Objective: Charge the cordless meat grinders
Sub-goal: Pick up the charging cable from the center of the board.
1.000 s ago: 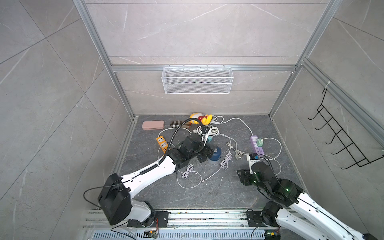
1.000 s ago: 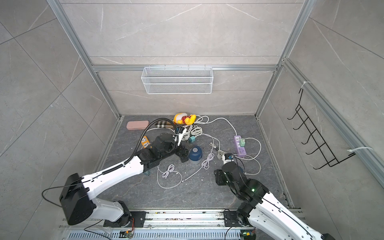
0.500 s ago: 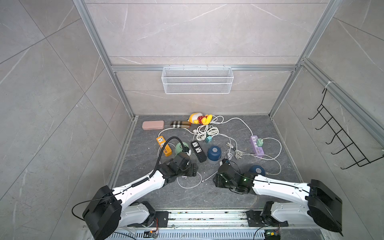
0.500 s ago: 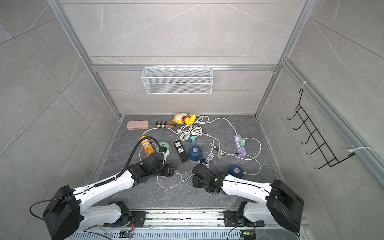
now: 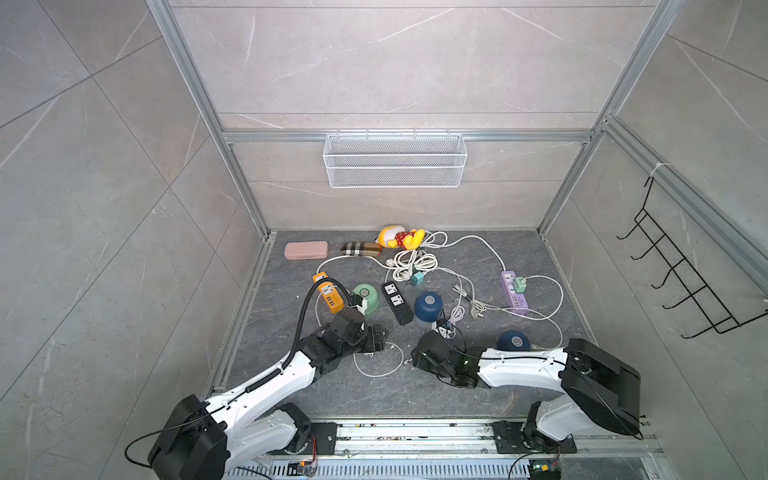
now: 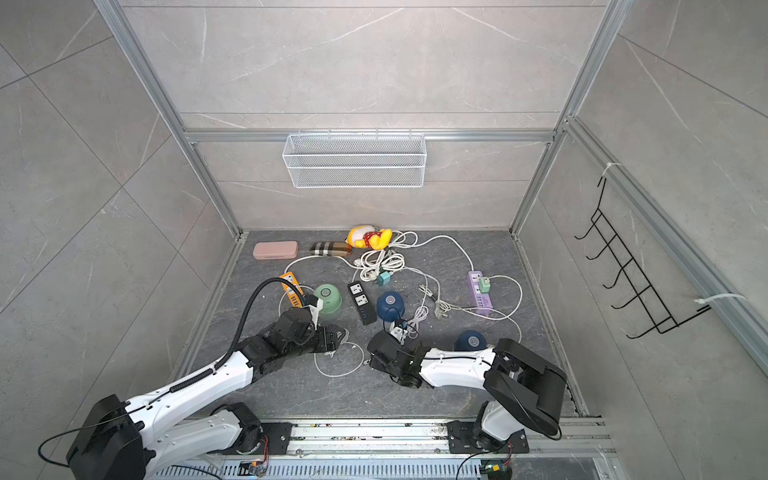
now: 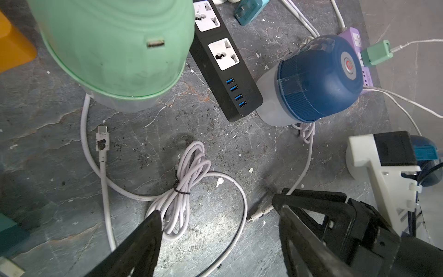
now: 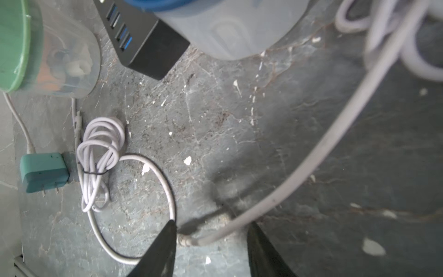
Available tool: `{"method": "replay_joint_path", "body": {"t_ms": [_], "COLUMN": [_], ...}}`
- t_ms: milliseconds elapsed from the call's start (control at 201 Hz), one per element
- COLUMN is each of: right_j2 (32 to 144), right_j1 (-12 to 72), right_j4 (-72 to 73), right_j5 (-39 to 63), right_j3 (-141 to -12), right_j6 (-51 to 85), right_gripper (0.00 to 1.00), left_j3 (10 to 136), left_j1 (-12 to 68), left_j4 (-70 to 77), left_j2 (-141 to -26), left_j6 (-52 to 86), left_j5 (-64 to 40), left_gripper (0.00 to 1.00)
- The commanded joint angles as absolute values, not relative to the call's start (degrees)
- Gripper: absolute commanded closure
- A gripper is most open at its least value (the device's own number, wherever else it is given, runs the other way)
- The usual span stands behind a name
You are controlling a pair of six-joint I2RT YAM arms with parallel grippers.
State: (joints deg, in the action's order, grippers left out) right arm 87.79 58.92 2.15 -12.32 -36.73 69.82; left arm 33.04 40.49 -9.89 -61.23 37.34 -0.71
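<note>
In both top views the mint green grinder stands left of the black power strip, with one dark blue grinder to the strip's right. A second dark blue grinder sits behind my right forearm. My left gripper hangs open over a tied white cable bundle, just in front of the mint grinder. A loose USB-C plug lies beside it. My right gripper is open low over the floor, with a white cable's connector lying between its jaws.
An orange power strip lies left of the mint grinder. A purple strip with a green adapter sits at the right. A teal adapter lies by the bundle. White cords, a pink case and a plush toy lie at the back.
My left arm has drawn back from the black strip to the front floor. My right arm has swung left to the cable end. Both have shifted left in the last half second.
</note>
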Motion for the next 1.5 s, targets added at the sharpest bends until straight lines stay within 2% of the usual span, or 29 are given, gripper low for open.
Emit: {"method": "replay_joint_path", "body": {"t_ms": [0,393,493,722,827,1001,1300,1499], "right_j2": [88.5,84.9,83.5,76.8,72.5,65.2,62.5,63.9], "right_j1": [59.2,57.7,56.3,51.6,48.7,44.4,40.2,39.3], "right_j4": [4.6,2.3,2.3,-2.9,-7.0,-9.9,-0.2,4.9], "right_j5": [-14.8,-16.6,-15.1,-8.0,-5.3,-3.7,-0.8,0.2], "right_j3": [-35.6,-34.2,-33.7,-33.7,-34.3,-34.0,-31.9,-31.4], "right_j6": [72.5,74.0,74.1,74.6,74.5,75.7,79.8,82.1], "right_gripper": [0.54,0.78,0.87,1.0,1.0,1.0,1.0,1.0], "left_j3": [32.1,30.1,29.9,27.7,24.5,23.4,25.0,27.0], "left_j1": [40.0,39.5,39.5,39.5,39.5,39.5,39.5,41.6], "left_j4": [-7.2,3.3,5.8,16.2,26.7,38.2,56.5,58.1], "left_j2": [-59.7,-61.3,-62.4,-62.9,-62.4,-66.6,-80.9,-84.5], "left_j6": [37.6,36.6,36.7,36.5,36.8,40.3,52.6,54.6], "left_j5": [-3.1,-12.7,-14.6,-20.2,-22.2,-26.7,-31.4,-31.0], "left_gripper": [0.23,0.23,0.23,0.19,0.21,0.32,0.41,0.45]}}
